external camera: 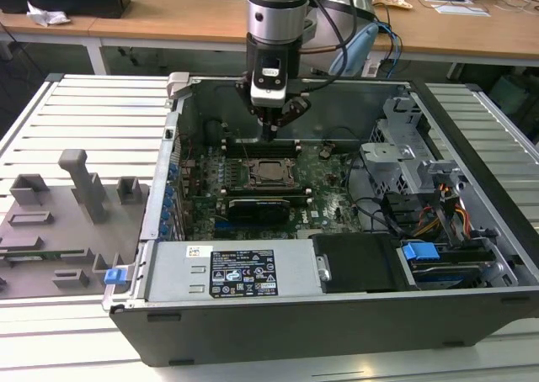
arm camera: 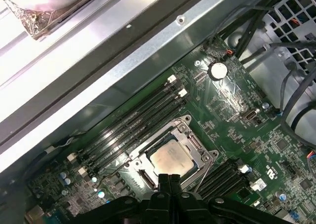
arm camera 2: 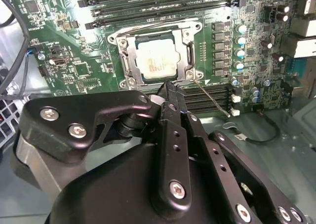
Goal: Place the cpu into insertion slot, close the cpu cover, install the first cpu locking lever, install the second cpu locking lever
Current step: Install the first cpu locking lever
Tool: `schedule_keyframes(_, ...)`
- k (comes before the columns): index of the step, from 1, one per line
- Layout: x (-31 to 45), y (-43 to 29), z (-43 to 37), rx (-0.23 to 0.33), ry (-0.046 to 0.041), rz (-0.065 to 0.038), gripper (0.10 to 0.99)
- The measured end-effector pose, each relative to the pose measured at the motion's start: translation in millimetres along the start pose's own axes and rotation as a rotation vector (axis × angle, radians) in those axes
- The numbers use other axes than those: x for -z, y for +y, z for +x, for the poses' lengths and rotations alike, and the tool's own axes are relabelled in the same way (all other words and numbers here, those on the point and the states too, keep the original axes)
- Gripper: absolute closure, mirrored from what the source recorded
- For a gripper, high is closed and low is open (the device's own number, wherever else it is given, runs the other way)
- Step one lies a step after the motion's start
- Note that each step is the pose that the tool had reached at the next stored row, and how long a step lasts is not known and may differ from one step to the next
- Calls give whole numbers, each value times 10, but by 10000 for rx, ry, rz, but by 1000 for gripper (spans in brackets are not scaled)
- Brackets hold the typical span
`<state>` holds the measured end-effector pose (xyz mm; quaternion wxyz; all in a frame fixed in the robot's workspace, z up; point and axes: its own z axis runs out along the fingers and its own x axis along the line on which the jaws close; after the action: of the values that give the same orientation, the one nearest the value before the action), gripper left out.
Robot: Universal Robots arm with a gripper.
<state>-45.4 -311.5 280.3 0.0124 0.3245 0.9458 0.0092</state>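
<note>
1. Exterior view: the arm reaches down into the open computer case (external camera: 253,315). The gripper (external camera: 269,132) hangs over the green board (external camera: 333,205), just on the far side of the chip (external camera: 271,172). I cannot tell here whether the tip touches anything.
2. Second wrist view: the gripper (arm camera 2: 168,87) has its jaws pressed together into one narrow tip, pinching nothing. The tip sits just beside the edge of the socket (arm camera 2: 129,62). The chip (arm camera 2: 157,61) lies flat in the socket, and the cover plate (arm camera 2: 189,39) is folded down around it, with the chip showing through its window. A thin lever wire (arm camera 2: 211,98) slants out from one socket corner and looks unlatched.
3. First wrist view: the gripper (arm camera: 170,178) points at the socket edge near the chip (arm camera: 170,157), with the lever wire (arm camera: 205,170) close beside it.
   - A closed tip pushing on such a thin wire could slip off it. It could then scrape the board or strike the memory slots (arm camera: 133,130).
   - If the wire misses its hook, the cover plate may spring up.
</note>
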Motion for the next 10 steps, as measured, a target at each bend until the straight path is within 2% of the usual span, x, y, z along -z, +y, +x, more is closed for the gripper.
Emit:
schedule_keyframes(3, 0, 0, 0, 350, 9, -6, 980)
schedule_keyframes(10, 0, 0, 0, 740, 19, -13, 980)
